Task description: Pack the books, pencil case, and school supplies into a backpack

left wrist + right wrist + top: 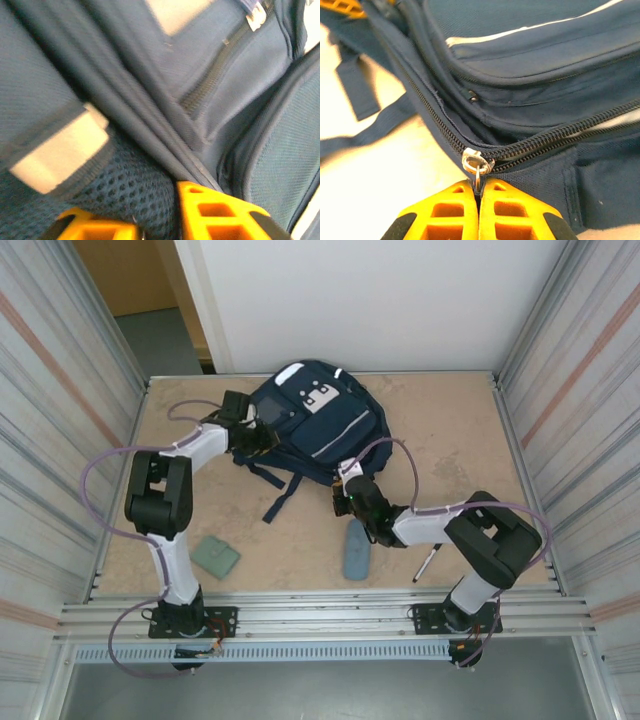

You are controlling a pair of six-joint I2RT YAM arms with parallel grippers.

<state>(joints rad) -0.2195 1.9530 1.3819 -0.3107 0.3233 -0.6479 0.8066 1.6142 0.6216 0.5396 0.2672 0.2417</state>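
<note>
Orange fingers (215, 216) apart — backpack (235, 100) just beyond them.

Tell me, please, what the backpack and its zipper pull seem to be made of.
The backpack: woven navy fabric, matte, probably nylon or polyester; the fine weave grain shows. The zipper pull: silvery metal, glossy, judging by its bright glints.

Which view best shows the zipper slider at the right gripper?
Right wrist: the zipper slider sits close and sharp, its ring pinched in the right gripper. Top external makes it too small to discern on the backpack; left wrist gives blurred fabric.
</note>
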